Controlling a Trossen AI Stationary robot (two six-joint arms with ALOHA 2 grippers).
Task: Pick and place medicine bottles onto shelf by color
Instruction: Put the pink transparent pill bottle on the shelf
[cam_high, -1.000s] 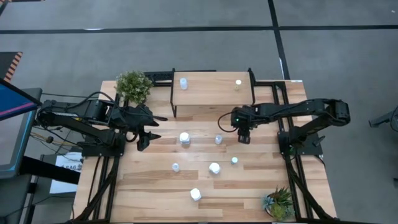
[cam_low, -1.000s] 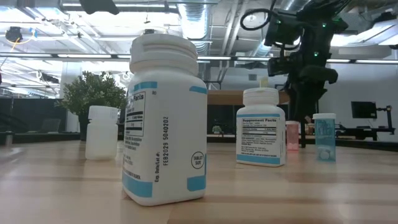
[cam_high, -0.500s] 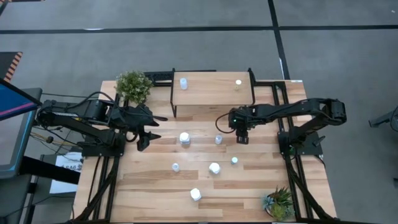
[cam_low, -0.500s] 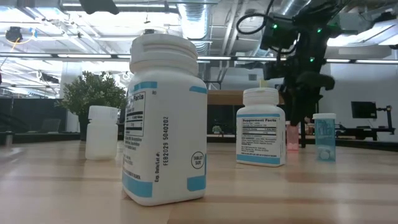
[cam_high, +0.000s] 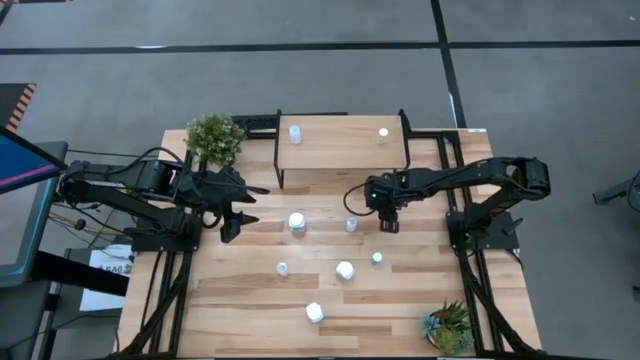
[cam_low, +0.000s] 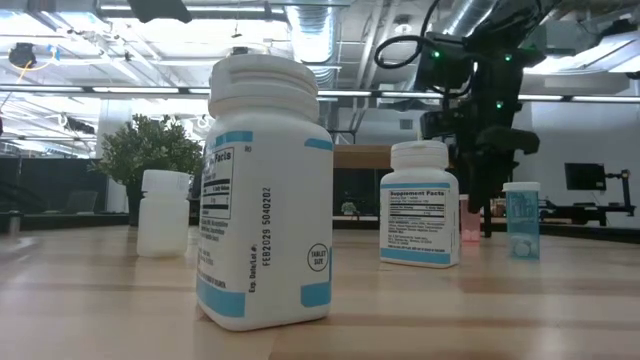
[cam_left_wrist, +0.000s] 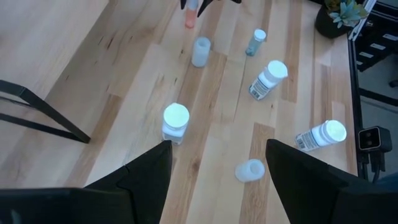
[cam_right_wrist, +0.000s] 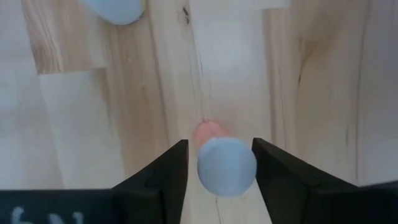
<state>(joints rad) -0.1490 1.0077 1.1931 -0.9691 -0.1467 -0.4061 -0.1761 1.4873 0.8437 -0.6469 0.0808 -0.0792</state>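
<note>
Reddish bottle (cam_right_wrist: 225, 163) sits between right claw (cam_right_wrist: 219, 163) fingers, hidden overhead.

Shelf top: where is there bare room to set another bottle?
On the shelf, the long middle stretch between the white bottle at its left end and the yellowish bottle at its right end is bare. Only those two ends are taken.

**A:** Where is there free room on the table (cam_high: 230, 300)?

**B:** The shelf (cam_high: 340, 145) top lies bare between the white bottle (cam_high: 295, 133) and the yellowish bottle (cam_high: 382, 132). Bare boards also stretch along the near left.

**A:** And the obstacles?

**B:** Upright bottles crowd mid-table. A pale-blue bottle (cam_high: 351, 224) stands just beside the right gripper (cam_high: 388, 222), whose fingers straddle a reddish bottle (cam_right_wrist: 225, 165). A plant (cam_high: 215, 138) blocks the shelf's left end.
</note>
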